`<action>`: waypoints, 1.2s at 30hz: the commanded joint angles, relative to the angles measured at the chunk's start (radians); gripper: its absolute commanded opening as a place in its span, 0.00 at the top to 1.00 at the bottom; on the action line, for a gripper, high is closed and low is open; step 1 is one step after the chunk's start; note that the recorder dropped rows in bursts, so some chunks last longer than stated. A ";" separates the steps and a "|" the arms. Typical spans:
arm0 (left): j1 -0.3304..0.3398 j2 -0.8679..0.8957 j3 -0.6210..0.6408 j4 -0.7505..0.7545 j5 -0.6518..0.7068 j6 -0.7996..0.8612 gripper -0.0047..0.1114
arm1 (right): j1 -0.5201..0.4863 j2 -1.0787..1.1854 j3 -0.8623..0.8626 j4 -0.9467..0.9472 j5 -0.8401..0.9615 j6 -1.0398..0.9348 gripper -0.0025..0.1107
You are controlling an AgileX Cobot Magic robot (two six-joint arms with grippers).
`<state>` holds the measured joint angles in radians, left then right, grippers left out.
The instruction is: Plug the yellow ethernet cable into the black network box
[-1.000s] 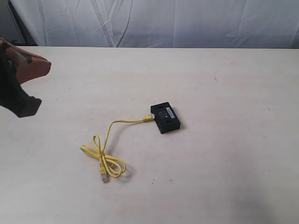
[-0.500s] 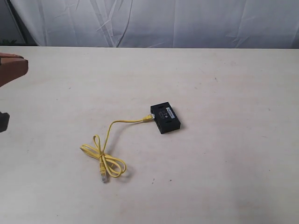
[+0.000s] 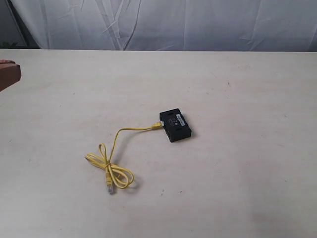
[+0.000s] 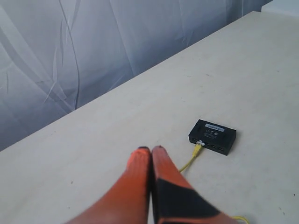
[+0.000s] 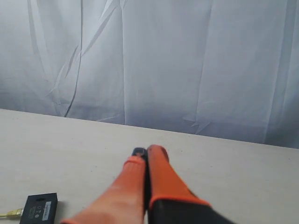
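The black network box (image 3: 175, 126) lies flat near the table's middle, white label up. One plug of the yellow ethernet cable (image 3: 117, 157) sits in a port on the box's left side; the cord curves left into a bow-like loop, its free clear plug (image 3: 109, 189) lying on the table. My left gripper (image 3: 8, 73) shows only as an orange tip at the far left edge, well away from the box. In the left wrist view that gripper (image 4: 150, 150) is shut and holds nothing, with the box (image 4: 212, 136) and cable (image 4: 192, 157) beyond it. My right gripper (image 5: 147, 151) is shut and empty, the box (image 5: 39, 208) off to one side.
The pale table (image 3: 237, 89) runs to a white cloth backdrop (image 3: 163, 22) along its far edge. The right arm does not show in the exterior view.
My left arm has drawn back to the left, from well into the exterior view to only a tip at its edge. The box and cable have not moved.
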<state>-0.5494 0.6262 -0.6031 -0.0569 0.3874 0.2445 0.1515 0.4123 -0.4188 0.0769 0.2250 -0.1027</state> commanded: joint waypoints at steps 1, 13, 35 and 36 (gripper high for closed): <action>-0.001 -0.009 0.009 -0.013 -0.014 -0.006 0.96 | -0.004 -0.005 0.003 0.016 -0.011 0.008 0.99; -0.001 -0.009 0.009 -0.010 -0.014 -0.004 0.96 | -0.004 -0.005 0.003 0.016 -0.011 0.010 0.99; 0.369 -0.479 0.502 0.020 -0.255 -0.293 0.96 | -0.004 -0.005 0.003 0.016 -0.011 0.010 0.99; 0.397 -0.510 0.514 0.022 -0.225 -0.293 0.96 | -0.004 -0.005 0.003 0.016 -0.011 0.010 0.99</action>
<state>-0.1931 0.1744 -0.1142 -0.0272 0.1191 -0.0433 0.1515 0.4104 -0.4188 0.0903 0.2242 -0.0923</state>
